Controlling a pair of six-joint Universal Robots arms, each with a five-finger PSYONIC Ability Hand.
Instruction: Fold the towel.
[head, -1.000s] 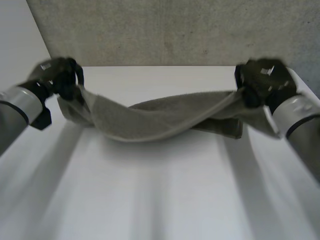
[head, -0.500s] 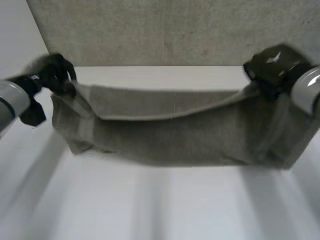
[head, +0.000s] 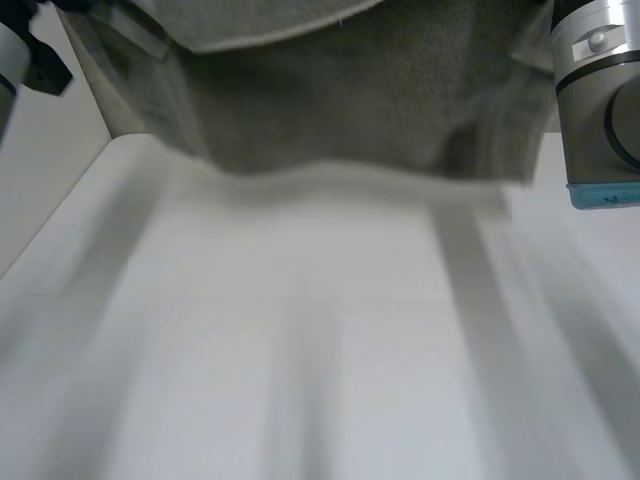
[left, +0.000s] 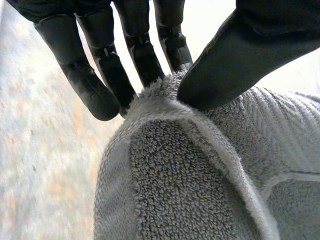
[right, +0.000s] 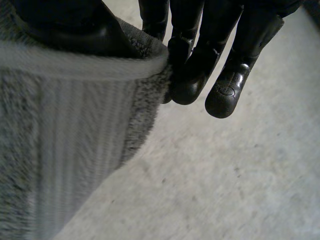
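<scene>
Fingers (left: 145, 55) of left hand (left: 250, 50), right hand (right: 195, 50) pinch towel (left: 190, 175) edge; towel hangs below them.

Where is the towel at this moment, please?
In the head view the towel hangs spread over the far side of the white table; the left hand pinches its top edge at one end, the right hand at the other.

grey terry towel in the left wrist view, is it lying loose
No, the left robot hand pinches the grey terry towel between thumb and fingers.
</scene>
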